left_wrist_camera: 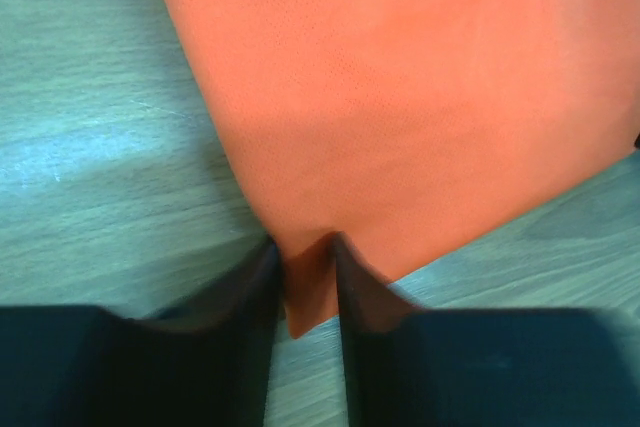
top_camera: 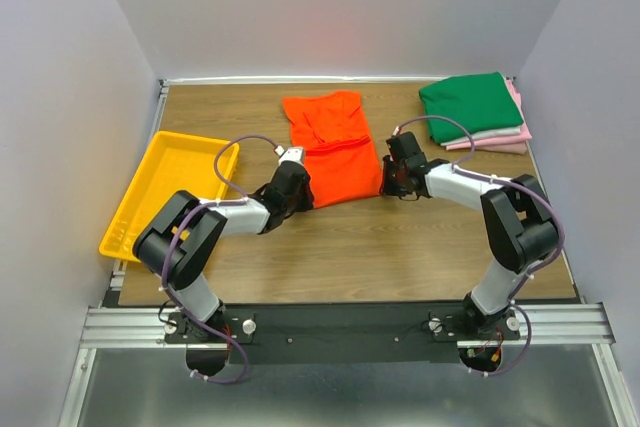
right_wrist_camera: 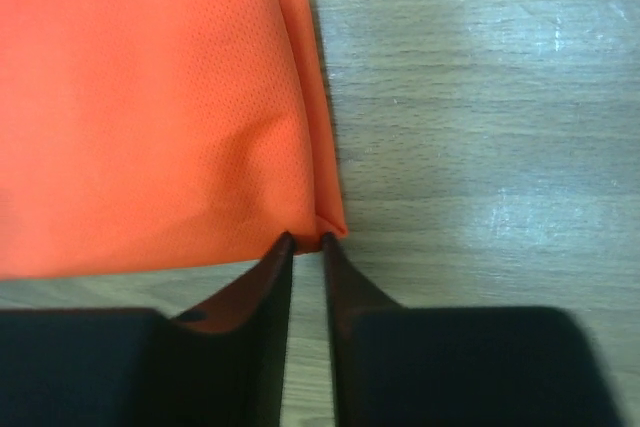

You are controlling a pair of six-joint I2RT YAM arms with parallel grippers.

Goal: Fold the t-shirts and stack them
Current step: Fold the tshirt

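Pinching orange t-shirt [top_camera: 333, 147] near corners, left gripper [left_wrist_camera: 303, 247] and right gripper [right_wrist_camera: 305, 239] overhang table [top_camera: 400, 247].

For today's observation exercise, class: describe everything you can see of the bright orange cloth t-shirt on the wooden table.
The bright orange t-shirt is soft cloth with a fine mesh weave, partly folded: a crease crosses its middle and its far part is rumpled. It lies mid-table on the wooden table, apart from the folded shirt stack at far right. The left gripper pinches its near left corner; the right gripper closes on its near right corner, where doubled edges show.
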